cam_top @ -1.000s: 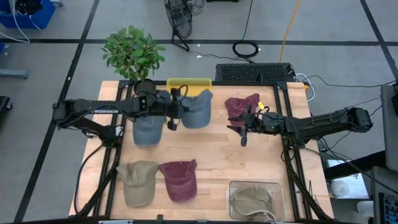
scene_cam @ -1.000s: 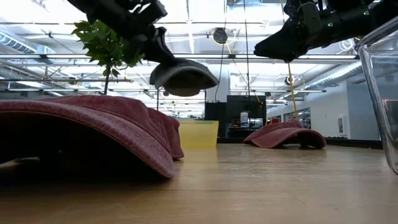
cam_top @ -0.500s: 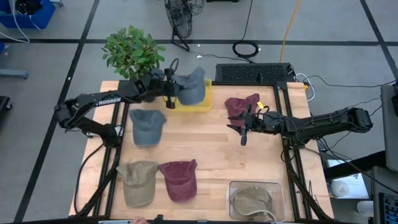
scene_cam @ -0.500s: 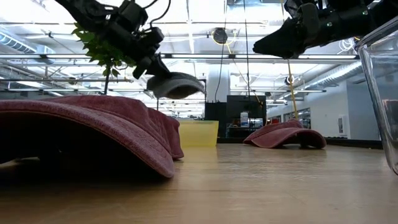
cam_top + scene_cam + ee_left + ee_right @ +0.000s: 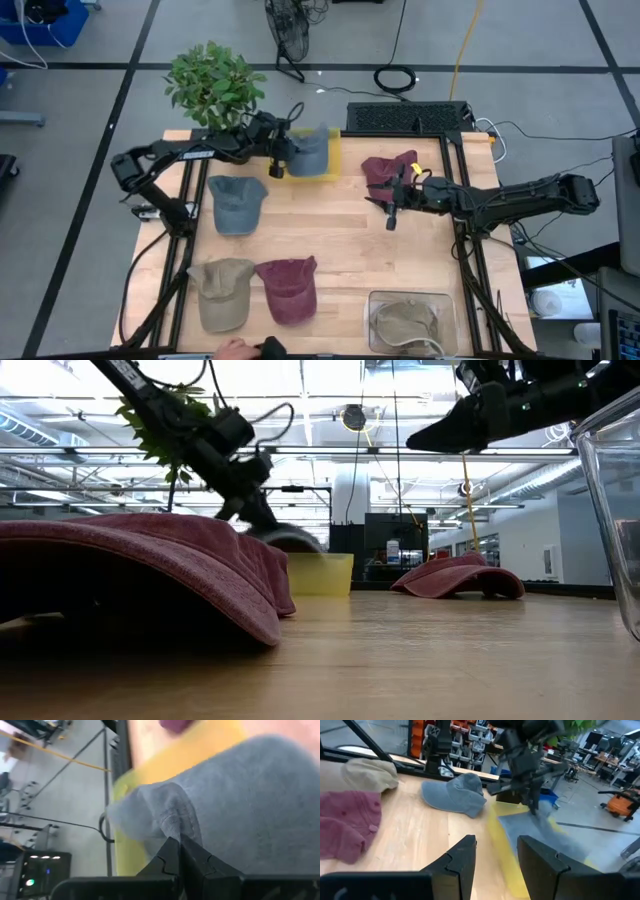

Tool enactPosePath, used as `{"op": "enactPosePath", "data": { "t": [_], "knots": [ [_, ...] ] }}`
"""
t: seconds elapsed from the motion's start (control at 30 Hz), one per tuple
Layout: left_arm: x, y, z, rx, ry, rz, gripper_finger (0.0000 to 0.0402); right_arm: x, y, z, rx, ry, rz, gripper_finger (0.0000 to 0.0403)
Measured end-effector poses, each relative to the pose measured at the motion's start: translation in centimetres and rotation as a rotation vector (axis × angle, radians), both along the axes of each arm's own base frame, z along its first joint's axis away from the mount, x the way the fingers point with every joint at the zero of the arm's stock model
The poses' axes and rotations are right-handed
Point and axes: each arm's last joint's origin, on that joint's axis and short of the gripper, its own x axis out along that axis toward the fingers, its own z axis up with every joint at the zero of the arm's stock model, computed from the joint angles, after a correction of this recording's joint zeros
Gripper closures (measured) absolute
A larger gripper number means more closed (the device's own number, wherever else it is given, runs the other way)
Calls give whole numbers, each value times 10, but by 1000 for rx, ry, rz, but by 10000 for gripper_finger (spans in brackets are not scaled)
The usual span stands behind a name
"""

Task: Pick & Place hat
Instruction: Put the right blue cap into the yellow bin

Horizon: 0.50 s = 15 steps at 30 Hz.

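A grey-blue hat [image 5: 308,150] hangs over the yellow bin [image 5: 325,170] at the table's far edge, with my left gripper [image 5: 275,162] shut on it. In the low view this hat [image 5: 292,540] reaches down to the bin's rim [image 5: 320,560]. Another grey-blue hat [image 5: 238,203] lies flat on the table just nearer. My right gripper [image 5: 392,208] hovers open above the table beside a maroon hat [image 5: 385,170], with nothing between its fingers [image 5: 465,857]. My left gripper pinches a raised fold of the hat's cloth [image 5: 172,827], by a seam at its left side, between its two shut fingers. The fingers come from the table's left, slanting down. The hat hangs beyond them over the yellow bin; whether it touches the bin I cannot tell.
A tan hat [image 5: 220,290] and a maroon hat [image 5: 288,288] lie near the front edge. A clear container [image 5: 412,322] at the front right holds a khaki hat. A potted plant [image 5: 213,88] stands at the far left corner. A person's hand [image 5: 238,348] shows at the front edge.
My left gripper has carried the grey-blue hat from above the table's left half toward the far edge and then down, staying shut. The hat now hangs over the yellow bin, much lower than before.
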Motion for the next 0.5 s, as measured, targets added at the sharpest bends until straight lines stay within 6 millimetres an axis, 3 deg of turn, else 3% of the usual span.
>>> {"op": "enactPosePath", "data": {
  "t": [0.2,0.37,0.5],
  "knots": [
    [5,6,-18,-17,23,6,384,0,-6,4,-30,-30,-27,273],
    [6,7,-18,8,25,16,396,-1,-13,5,-55,-32,-55,273],
    [5,9,-18,44,45,68,373,-2,-20,5,-56,-33,-87,273]
  ]
}}
